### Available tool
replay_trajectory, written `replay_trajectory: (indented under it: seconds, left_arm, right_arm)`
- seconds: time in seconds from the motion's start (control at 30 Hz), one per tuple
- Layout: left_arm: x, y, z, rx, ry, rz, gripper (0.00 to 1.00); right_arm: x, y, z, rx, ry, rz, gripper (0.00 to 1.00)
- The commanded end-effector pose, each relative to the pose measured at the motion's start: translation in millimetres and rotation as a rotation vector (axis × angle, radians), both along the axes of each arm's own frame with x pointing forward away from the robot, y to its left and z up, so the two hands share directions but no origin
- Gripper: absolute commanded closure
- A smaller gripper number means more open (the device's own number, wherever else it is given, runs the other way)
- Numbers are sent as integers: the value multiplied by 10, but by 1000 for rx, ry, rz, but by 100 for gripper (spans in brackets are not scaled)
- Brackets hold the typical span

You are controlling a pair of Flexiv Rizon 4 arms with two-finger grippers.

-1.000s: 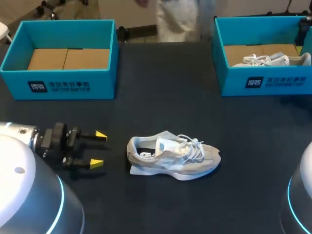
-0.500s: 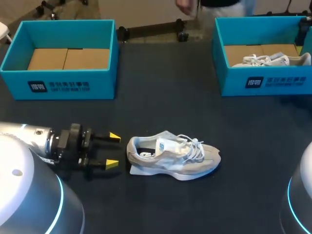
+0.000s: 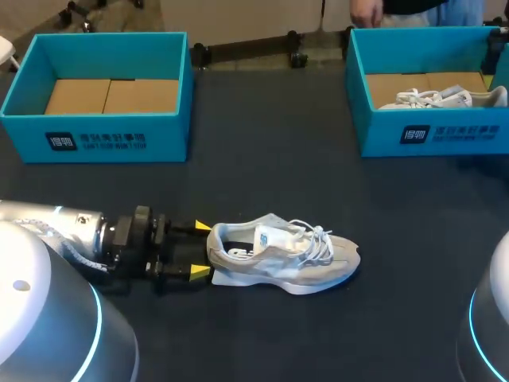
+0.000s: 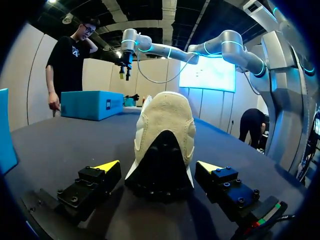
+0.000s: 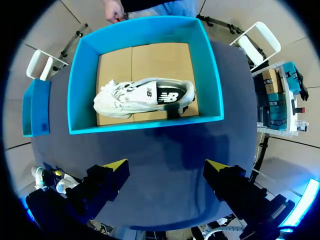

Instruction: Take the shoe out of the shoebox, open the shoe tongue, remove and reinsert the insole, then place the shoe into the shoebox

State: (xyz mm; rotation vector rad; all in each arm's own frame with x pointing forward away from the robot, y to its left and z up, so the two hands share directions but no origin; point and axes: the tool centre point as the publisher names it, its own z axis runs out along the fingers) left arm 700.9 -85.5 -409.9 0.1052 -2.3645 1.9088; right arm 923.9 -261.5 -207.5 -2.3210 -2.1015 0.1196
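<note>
A beige and white sneaker (image 3: 282,255) lies on its sole on the dark table, toe to the right, laces loose. My left gripper (image 3: 202,250) is open and low at its heel. In the left wrist view the heel (image 4: 165,135) stands between the two yellow-tipped fingers (image 4: 106,166) with a gap on each side. A teal shoebox (image 3: 103,139) at the back left holds only a cardboard floor. My right gripper (image 5: 167,167) hangs open above the back-right teal shoebox (image 5: 145,122), where a second white sneaker (image 5: 142,97) lies.
The second shoebox (image 3: 437,131) stands at the back right with its sneaker (image 3: 441,97) inside. A person's hand (image 5: 114,10) is near that box's far rim. Bare table lies between the boxes and right of the sneaker.
My left gripper has slid right along the table toward the sneaker; its open tips now flank the heel. The sneaker has not moved. The person behind the table has shifted right.
</note>
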Motion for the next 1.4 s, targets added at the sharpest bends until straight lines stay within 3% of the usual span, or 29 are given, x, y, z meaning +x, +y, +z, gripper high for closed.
replay_trajectory:
  seconds: [0.03, 1.4]
  left_arm:
    - [18, -80, -31, 6, -4, -11, 0]
    - [-82, -471, -90, 26, -17, -65, 0]
  right_arm:
    - [-1, 5, 0, -2, 0, -1, 0]
    - [-1, 5, 0, -2, 0, -1, 0]
